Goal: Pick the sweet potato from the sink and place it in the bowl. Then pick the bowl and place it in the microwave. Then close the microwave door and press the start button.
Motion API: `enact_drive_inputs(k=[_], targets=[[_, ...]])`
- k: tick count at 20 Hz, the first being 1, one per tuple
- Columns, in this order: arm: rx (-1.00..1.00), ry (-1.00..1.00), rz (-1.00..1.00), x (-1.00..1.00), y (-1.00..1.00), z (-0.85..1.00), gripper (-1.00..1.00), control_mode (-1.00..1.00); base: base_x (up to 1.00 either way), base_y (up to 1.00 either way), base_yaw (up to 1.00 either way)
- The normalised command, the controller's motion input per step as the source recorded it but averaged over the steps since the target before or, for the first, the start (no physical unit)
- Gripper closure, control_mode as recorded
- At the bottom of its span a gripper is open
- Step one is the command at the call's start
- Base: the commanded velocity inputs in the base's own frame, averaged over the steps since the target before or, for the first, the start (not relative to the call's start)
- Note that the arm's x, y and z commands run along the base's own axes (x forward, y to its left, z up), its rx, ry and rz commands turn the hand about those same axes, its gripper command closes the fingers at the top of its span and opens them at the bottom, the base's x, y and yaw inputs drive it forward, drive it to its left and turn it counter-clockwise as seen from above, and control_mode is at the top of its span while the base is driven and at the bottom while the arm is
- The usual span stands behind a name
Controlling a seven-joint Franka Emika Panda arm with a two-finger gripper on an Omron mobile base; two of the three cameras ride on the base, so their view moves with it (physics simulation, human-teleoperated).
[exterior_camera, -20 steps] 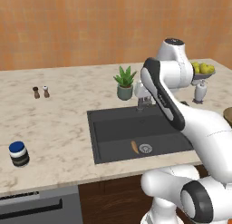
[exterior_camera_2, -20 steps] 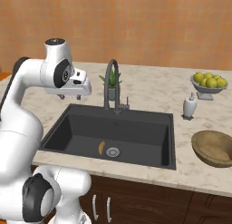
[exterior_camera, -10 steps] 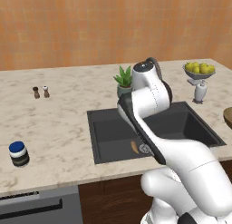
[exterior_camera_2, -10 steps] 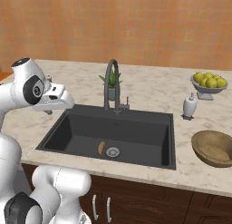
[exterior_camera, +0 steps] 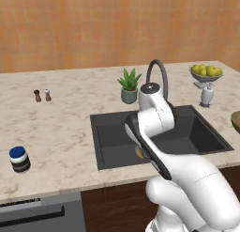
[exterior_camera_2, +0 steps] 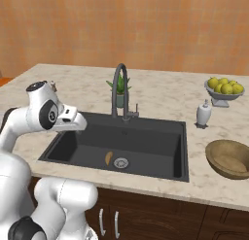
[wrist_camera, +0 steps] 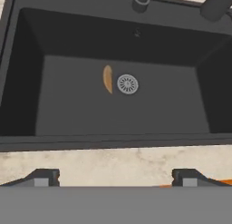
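So the sweet potato (wrist_camera: 107, 79) is lying flat on the floor of the sink (wrist_camera: 68, 105), just beside the drain (wrist_camera: 127, 84), at about 9 o'clock from it in the hand view. Its long axis runs roughly 12 to 6 in that view.

The pincer (wrist_camera: 115, 178) is spread wide with nothing in it, hanging over the table's (wrist_camera: 113, 164) front edge, well apart from the potato. From the pincer the potato sits at about 12 o'clock, a touch toward 11, and lower down, so I'd guess the next move is a reach forward and down into the basin, with the fingertips straddling the potato's short width.

The bowl (exterior_camera_2: 229, 159) is on the table at the sink's 3 o'clock in the right base view and looks empty. The grey fruit bowl (exterior_camera_2: 224, 91) further back holds yellow fruit.
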Motion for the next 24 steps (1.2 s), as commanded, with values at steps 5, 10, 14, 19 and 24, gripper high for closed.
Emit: enact_drive_inputs(k=[5, 10, 14, 19, 24], targets=[[0.00, 0.05, 0.00, 0.50, 0.00, -0.35, -1.00, -1.00, 0.00, 0.00, 0.00], [0.00, 0.13, 0.00, 0.54, 0.00, -0.51, -1.00, -1.00, 0.00, 0.00, 0.00], [0.00, 0.18, 0.00, 0.49, 0.00, -0.46, -1.00, -1.00, 0.00, 0.00, 0.00], [0.00, 0.01, -0.03, 0.36, -0.20, -0.46, -1.00, -1.00, 0.00, 0.00, 0.00], [0.00, -0.08, -0.05, 0.02, -0.21, -0.46, -1.00, -1.00, 0.00, 0.00, 0.00]])
